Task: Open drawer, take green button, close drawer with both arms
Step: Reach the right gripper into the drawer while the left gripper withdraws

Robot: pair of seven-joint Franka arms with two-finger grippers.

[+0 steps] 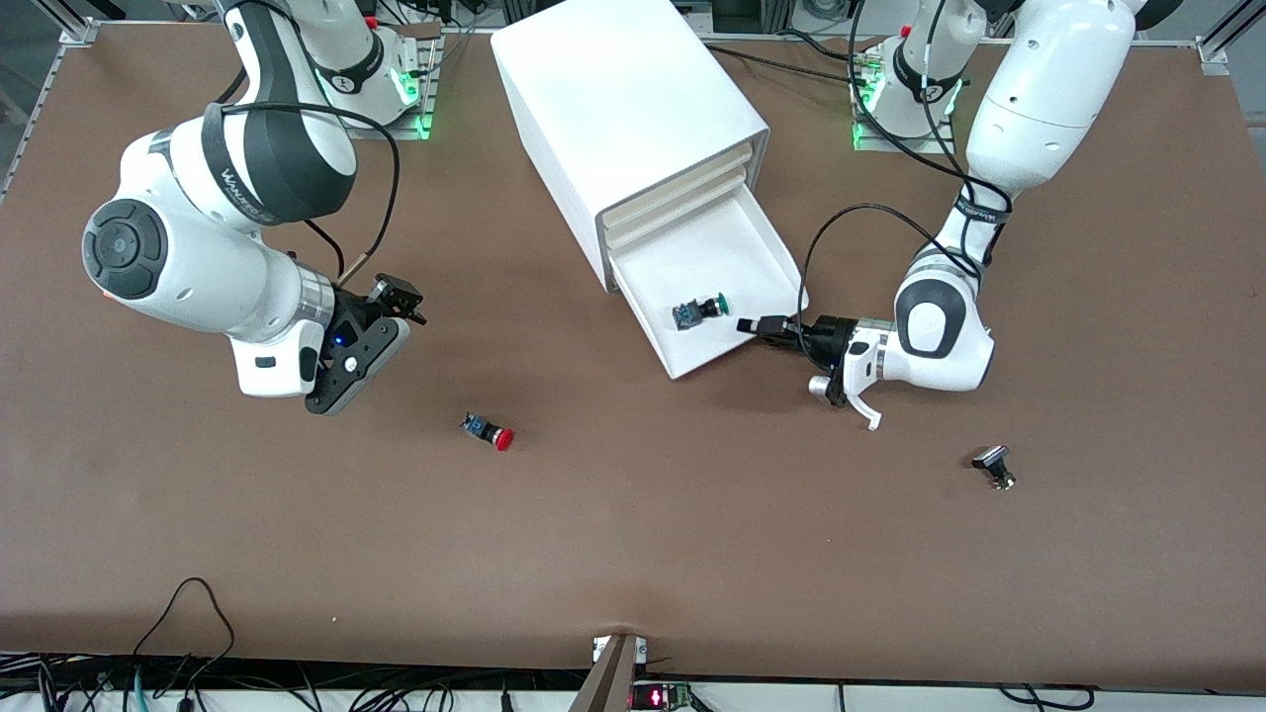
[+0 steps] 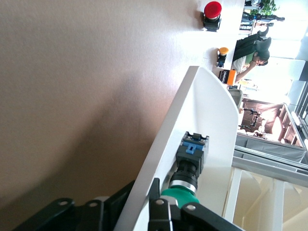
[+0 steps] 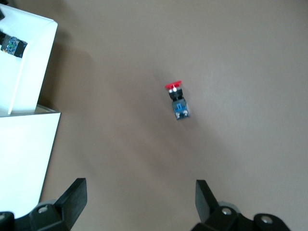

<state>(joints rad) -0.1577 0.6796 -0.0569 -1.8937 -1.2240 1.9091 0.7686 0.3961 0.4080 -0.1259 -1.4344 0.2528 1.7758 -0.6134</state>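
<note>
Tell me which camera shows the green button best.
The left wrist view: the green button is close up, lying in the open drawer, cap and dark body plain. The front view shows it small; the right wrist view catches only its body at the edge.

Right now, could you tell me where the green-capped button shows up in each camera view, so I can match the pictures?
Front view: the green-capped button lies in the open drawer, near its front edge.
Left wrist view: the button is close up, inside the drawer's wall, right at the left claw.
Right wrist view: only its dark body shows, at the picture's edge, in the drawer.
Shared landmark: the red-capped button on the table.
</note>
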